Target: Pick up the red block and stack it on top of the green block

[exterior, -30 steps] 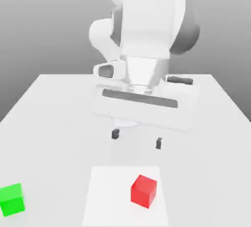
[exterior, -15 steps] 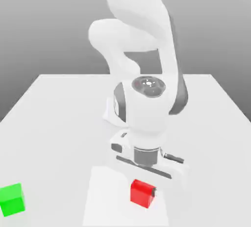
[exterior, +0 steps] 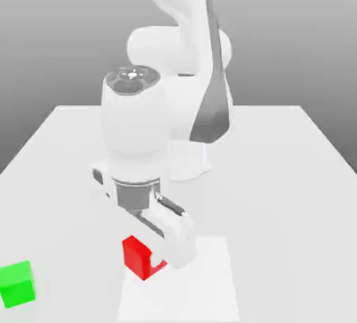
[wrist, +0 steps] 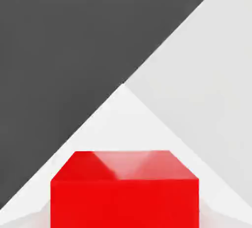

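Nearest, at the exterior view's left, the green block (exterior: pixel 17 284) sat apart on the table (exterior: pixel 293 217), its bare top free to serve as the base of the stack. Beside it, across a gap, lay a flat white square (exterior: pixel 202 297). The red block (exterior: pixel 137 259) showed against that square's edge nearer the green one, held by the gripper (exterior: pixel 148 257); in the hand view its sides were flanked by pale fingers, a grip that probably kept it centred and left its underside free for stacking. Whether it was clear of the surface I could not tell (a carry toward the green block seemed the step in hand). Turning it square before release looked wise, since a skewed cube might have toppled.

The red cube was crisp-edged, with paler, glossy-looking wedges across one face; the green was plain and flat-sided. Farther back rose the arm (exterior: pixel 136 130), smooth, white and rounded with dark grey bands, before a grey backdrop (exterior: pixel 300 35).
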`<action>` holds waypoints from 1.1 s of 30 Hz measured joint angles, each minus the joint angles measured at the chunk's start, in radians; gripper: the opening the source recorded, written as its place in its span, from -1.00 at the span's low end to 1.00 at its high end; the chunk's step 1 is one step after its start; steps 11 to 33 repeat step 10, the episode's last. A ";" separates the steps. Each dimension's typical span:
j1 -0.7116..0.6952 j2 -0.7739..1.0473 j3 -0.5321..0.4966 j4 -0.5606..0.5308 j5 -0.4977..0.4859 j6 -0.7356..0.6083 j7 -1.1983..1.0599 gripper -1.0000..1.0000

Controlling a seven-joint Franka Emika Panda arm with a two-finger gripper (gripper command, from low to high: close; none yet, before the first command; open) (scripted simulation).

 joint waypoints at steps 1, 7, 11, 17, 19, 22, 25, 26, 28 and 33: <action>-0.024 0.005 -0.025 0.019 0.007 -0.013 0.008 -1.00; -0.157 0.197 -0.124 0.153 0.082 0.040 0.033 1.00; -0.157 0.197 -0.124 0.153 0.082 0.040 0.033 1.00; -0.157 0.197 -0.124 0.153 0.082 0.040 0.033 1.00; -0.157 0.197 -0.124 0.153 0.082 0.040 0.033 1.00; -0.157 0.197 -0.124 0.153 0.082 0.040 0.033 1.00; -0.157 0.197 -0.124 0.153 0.082 0.040 0.033 1.00; -0.157 0.197 -0.124 0.153 0.082 0.040 0.033 1.00; -0.157 0.197 -0.124 0.153 0.082 0.040 0.033 1.00; -0.157 0.197 -0.124 0.153 0.082 0.040 0.033 1.00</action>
